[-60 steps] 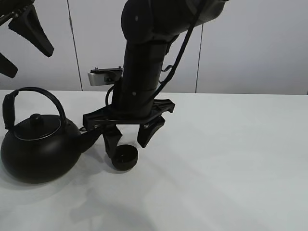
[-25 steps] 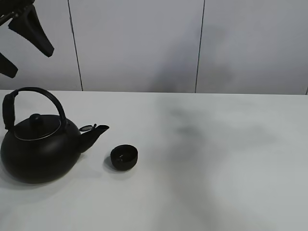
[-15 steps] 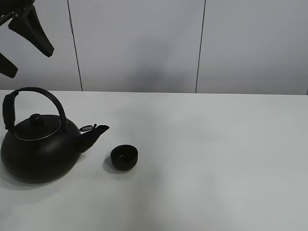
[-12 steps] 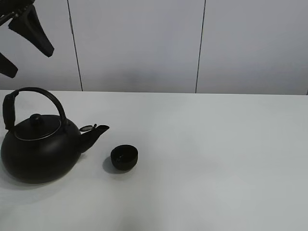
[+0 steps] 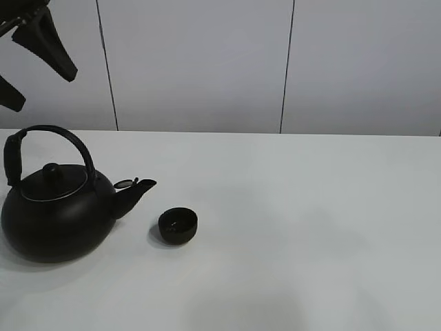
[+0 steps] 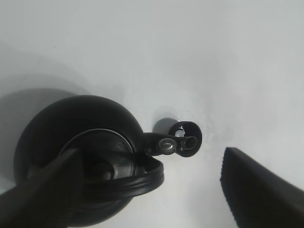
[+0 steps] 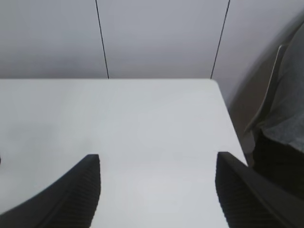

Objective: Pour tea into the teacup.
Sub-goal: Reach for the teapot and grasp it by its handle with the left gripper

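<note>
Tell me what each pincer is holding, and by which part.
Nothing. The left pincer is open above the kettle; the right pincer is open over the table.

Teacup (image 5: 178, 226): small, black, bowl-shaped, upright, standing free on table (image 5: 310, 227).

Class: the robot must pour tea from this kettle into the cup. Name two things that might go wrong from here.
The teacup is tiny beside the kettle and stands unheld, so the spout may knock it or the pour may miss. The left gripper hangs open above, not on the handle; an off-centre grasp might let the kettle swing.
</note>
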Robot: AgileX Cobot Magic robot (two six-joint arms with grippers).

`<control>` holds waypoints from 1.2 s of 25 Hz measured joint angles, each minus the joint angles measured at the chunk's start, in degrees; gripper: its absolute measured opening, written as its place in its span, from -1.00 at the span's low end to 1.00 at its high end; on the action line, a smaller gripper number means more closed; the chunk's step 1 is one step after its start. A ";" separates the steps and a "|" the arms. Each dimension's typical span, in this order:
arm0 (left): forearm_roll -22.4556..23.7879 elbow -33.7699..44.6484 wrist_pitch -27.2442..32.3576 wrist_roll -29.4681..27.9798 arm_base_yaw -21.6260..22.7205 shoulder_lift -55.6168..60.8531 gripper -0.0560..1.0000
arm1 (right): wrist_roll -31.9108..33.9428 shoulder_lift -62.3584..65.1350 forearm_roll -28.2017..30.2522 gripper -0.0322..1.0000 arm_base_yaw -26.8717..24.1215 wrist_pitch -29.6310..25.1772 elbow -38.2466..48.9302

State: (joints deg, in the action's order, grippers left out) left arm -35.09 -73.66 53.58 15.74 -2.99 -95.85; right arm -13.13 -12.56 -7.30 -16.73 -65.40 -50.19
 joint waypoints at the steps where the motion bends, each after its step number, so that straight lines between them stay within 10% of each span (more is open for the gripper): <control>1: 0.00 0.00 0.00 0.00 0.00 0.00 0.20 | 0.00 1.23 0.00 -0.02 0.00 0.49 3.76; 9: 0.00 0.00 0.00 0.00 0.00 0.00 0.20 | 0.48 5.62 -0.13 -0.02 4.90 2.46 20.80; 30: 0.00 0.00 0.00 0.00 0.00 0.00 0.20 | 4.07 5.79 3.43 -0.02 11.49 3.02 23.18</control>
State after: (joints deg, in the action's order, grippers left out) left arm -35.09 -73.66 53.58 15.74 -2.99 -95.85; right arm -9.07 -6.77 -3.87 -5.24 -62.38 -27.01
